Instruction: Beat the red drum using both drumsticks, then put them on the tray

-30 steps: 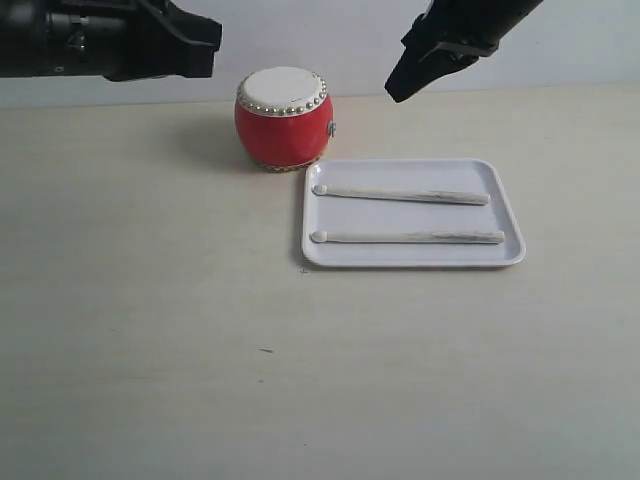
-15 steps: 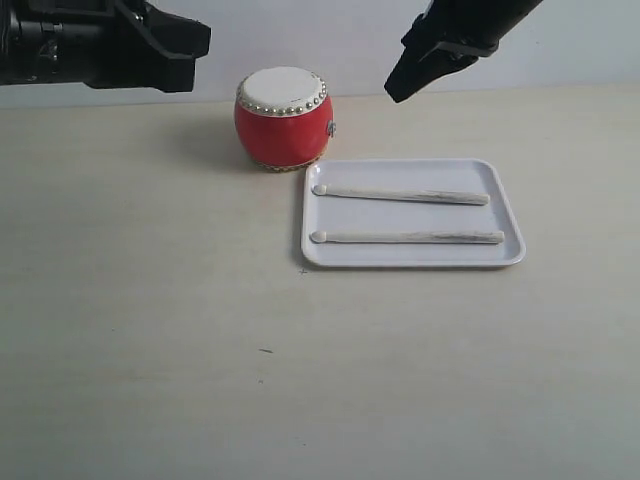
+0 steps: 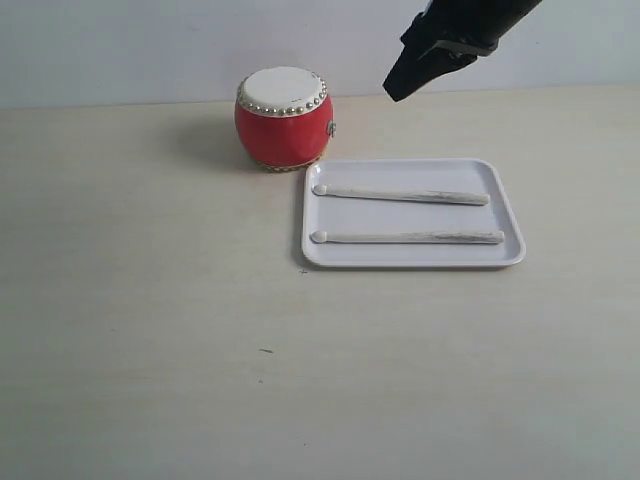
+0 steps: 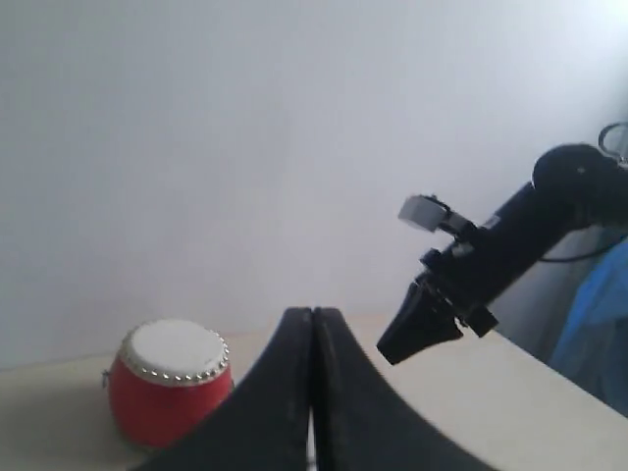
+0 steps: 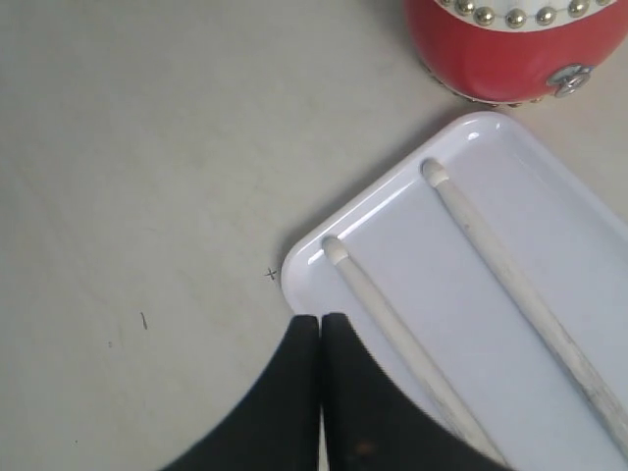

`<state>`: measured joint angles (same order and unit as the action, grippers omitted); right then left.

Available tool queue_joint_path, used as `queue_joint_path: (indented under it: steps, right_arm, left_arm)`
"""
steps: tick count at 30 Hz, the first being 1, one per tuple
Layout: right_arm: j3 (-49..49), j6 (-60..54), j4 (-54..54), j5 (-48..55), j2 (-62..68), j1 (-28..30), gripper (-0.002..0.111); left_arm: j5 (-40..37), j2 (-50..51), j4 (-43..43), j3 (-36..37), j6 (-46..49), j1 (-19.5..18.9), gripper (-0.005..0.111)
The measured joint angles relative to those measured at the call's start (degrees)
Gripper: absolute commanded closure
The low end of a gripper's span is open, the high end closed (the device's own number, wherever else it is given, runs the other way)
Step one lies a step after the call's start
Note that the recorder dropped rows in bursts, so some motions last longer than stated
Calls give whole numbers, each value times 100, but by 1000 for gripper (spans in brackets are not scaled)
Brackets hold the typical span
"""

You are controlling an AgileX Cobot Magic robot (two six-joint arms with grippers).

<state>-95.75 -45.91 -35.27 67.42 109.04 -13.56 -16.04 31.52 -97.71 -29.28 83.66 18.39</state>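
both drumsticks [image 3: 400, 195] lie side by side in the white tray [image 3: 400, 216] on the tabletop [image 3: 150, 300], apart from each other, rounded tips at the end nearest the red drum [image 3: 283, 118] — which stands upright just beside the tray's corner. the right end effector [image 3: 397, 90] hangs in the air to the drum's right, fingers pressed together, holding nothing; the left end effector [image 4: 312, 316] is likewise closed and empty.

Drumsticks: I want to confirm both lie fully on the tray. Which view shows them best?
The exterior view: both drumsticks show whole, lying side by side inside the tray. The right wrist view shows only their rounded tips and part of each shaft. The left wrist view shows neither.
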Motion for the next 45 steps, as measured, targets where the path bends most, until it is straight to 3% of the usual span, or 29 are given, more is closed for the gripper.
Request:
queue_joint_path:
  steps: [3, 7, 23, 25, 27, 32, 35, 39, 45]
  right_arm:
    - [0, 0, -18, 0, 0, 0, 108]
    - [0, 0, -27, 0, 0, 0, 108]
    - [0, 0, -39, 0, 0, 0, 108]
    - [0, 0, -39, 0, 0, 0, 108]
    - [0, 0, -39, 0, 0, 0, 108]
    - [0, 0, -39, 0, 0, 0, 108]
    - [0, 0, -39, 0, 0, 0, 108]
    - [0, 0, -39, 0, 0, 0, 108]
    - [0, 0, -39, 0, 0, 0, 108]
  left_arm:
    - [110, -1388, -9, 754, -16, -735, 107]
    - [265, -2349, -13, 1429, -16, -1222, 107]
    - [433, -2504, 283, 1758, -179, -1308, 107]
    - [468, -2504, 1290, 1758, -1036, -1308, 107]
    - [477, -2504, 2842, 1758, -2526, -1308, 107]
    - [514, -2513, 7965, 1861, -8001, -1308, 107]
    - [461, -2513, 10094, 2010, -10114, -1308, 107]
    - [432, -2556, 11110, 2240, -10958, -1308, 107]
    - [410, -2800, 11392, 2617, -10905, -1308, 107]
